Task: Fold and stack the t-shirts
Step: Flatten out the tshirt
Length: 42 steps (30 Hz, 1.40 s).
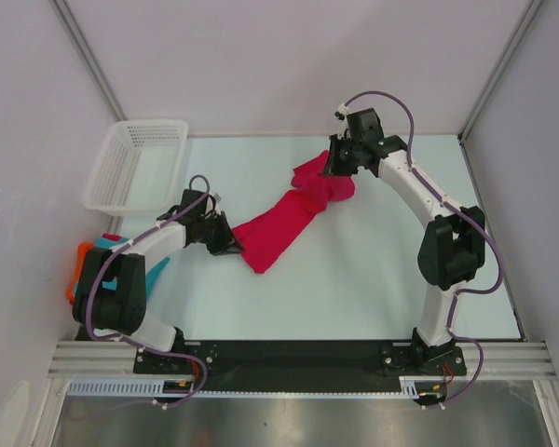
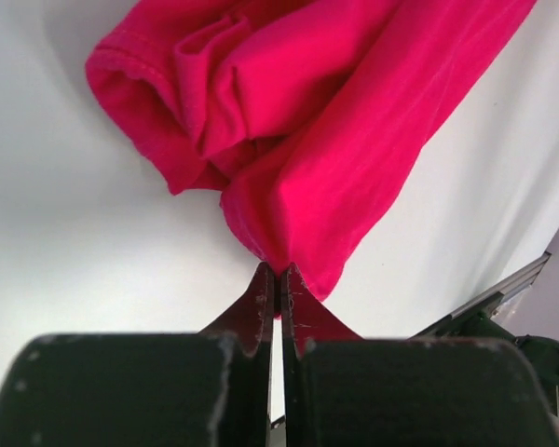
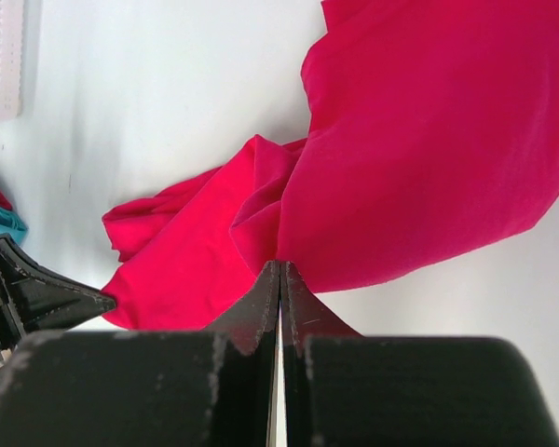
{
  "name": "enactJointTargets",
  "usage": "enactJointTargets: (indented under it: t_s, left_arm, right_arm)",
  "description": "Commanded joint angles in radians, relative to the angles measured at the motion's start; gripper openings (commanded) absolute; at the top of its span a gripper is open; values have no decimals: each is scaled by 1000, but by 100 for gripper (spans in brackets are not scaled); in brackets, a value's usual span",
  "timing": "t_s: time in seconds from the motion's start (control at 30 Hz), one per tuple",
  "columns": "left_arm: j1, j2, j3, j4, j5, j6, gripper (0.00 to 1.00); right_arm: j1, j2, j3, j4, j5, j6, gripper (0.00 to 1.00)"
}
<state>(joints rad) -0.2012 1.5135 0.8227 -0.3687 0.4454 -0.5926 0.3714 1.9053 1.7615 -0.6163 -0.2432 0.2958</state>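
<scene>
The crimson-pink t-shirt [image 1: 279, 223] lies bunched in a long diagonal strip across the table, running from my left gripper [image 1: 233, 242] up to my right gripper [image 1: 336, 167]. In the left wrist view, my left gripper [image 2: 278, 276] is shut on a fold at the shirt's [image 2: 335, 121] lower end. In the right wrist view, my right gripper [image 3: 279, 267] is shut on the cloth's [image 3: 429, 140] edge at the far end. A teal t-shirt [image 1: 155, 271] and an orange t-shirt [image 1: 77, 271] lie at the left table edge, mostly hidden behind my left arm.
A white mesh basket [image 1: 140, 163] stands at the back left corner. Grey walls and metal posts close in the table on three sides. The black rail with both arm bases [image 1: 289, 354] runs along the near edge.
</scene>
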Motion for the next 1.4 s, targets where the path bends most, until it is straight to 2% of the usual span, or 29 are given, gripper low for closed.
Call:
enactJointTargets:
  t_s: [0.0, 0.13, 0.23, 0.3, 0.37, 0.57, 0.7, 0.97, 1.17, 1.37]
  left_arm:
    - [-17, 14, -2, 65, 42, -16, 0]
    - [-23, -6, 56, 36, -6, -41, 0]
    - [-21, -12, 241, -97, -78, -13, 0]
    - [-18, 4, 438, -171, -99, 20, 0]
    - [-1, 20, 636, -275, -108, 39, 0]
    - [86, 13, 1028, -487, -119, 62, 0]
    - [153, -67, 1057, -549, -123, 65, 0]
    - [198, -225, 1058, -610, -163, 34, 0]
    - [198, -249, 1112, -628, -152, 2, 0]
    - [198, -211, 1100, -615, -169, 2, 0]
  right_arm:
    - [8, -34, 29, 12, 1, 6, 0]
    - [8, -49, 42, 1, 16, 0, 0]
    - [3, -64, 70, -14, 42, -10, 0]
    - [-5, -86, 98, -25, 79, -20, 0]
    - [-15, -98, 177, -52, 111, -40, 0]
    - [-37, -170, 378, -158, 287, -98, 0]
    - [-34, -303, 365, -154, 367, -103, 0]
    - [15, -491, 300, -140, 478, -101, 0]
    - [34, -528, 334, -204, 487, -95, 0]
    - [31, -497, 316, -234, 493, -95, 0]
